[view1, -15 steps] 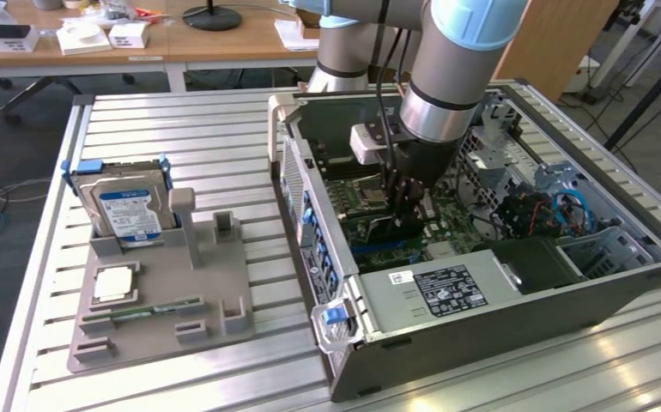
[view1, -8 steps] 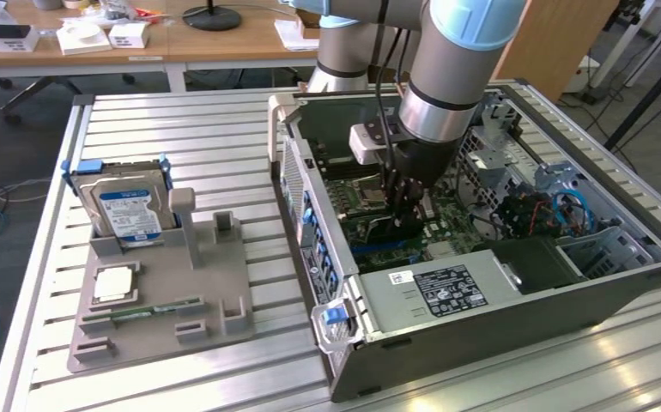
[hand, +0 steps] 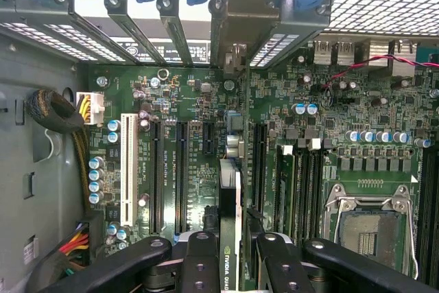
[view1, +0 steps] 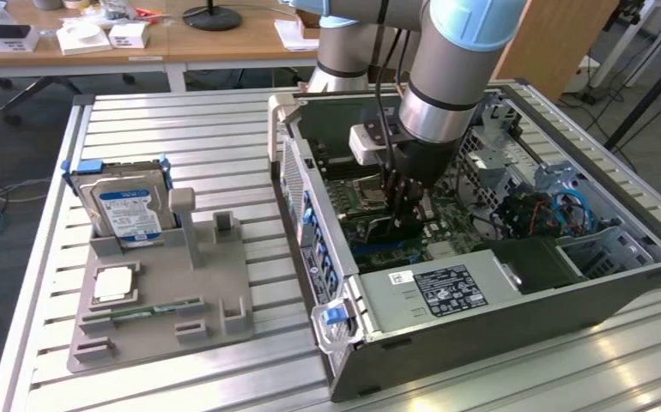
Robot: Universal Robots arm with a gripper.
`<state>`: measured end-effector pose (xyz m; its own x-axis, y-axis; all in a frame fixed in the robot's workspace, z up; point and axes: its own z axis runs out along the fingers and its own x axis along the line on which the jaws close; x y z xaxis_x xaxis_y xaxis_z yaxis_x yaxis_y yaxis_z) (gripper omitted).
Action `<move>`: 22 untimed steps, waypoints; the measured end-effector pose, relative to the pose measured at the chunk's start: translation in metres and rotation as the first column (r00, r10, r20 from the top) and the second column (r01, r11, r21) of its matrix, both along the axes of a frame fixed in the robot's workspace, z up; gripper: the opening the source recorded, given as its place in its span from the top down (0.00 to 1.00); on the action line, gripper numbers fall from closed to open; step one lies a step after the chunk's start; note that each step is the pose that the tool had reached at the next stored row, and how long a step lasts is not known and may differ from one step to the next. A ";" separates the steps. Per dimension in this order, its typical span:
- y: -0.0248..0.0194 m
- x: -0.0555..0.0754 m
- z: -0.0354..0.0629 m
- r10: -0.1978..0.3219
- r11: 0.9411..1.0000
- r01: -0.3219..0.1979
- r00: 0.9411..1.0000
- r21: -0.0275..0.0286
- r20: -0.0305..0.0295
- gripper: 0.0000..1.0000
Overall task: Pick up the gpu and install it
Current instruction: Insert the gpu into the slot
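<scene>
The gpu (hand: 230, 190) stands edge-on between motherboard slots (hand: 180, 176), rear brackets (hand: 175, 25) at its far end (processor socket (hand: 367, 228) alongside).

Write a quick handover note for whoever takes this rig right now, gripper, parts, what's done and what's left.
Gripper: shut on the gpu, holding it on edge, inside the open computer case.
Gpu: over the motherboard, its metal bracket at the rear slot openings; I cannot tell whether it is seated.
Done: gpu picked up and carried into the case.
Left: seating it in its slot, then letting go.
Hard drive and memory stick sit on the grey holder outside.
</scene>
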<state>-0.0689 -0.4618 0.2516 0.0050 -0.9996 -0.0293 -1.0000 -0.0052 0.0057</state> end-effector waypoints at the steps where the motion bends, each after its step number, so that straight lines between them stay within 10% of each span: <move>1: 0.0000 0.000 0.0000 0.000 1.000 0.000 1.000 0.000 0.000 0.74; 22: 0.0000 0.000 0.0113 0.000 1.000 0.000 1.000 -0.001 0.000 0.66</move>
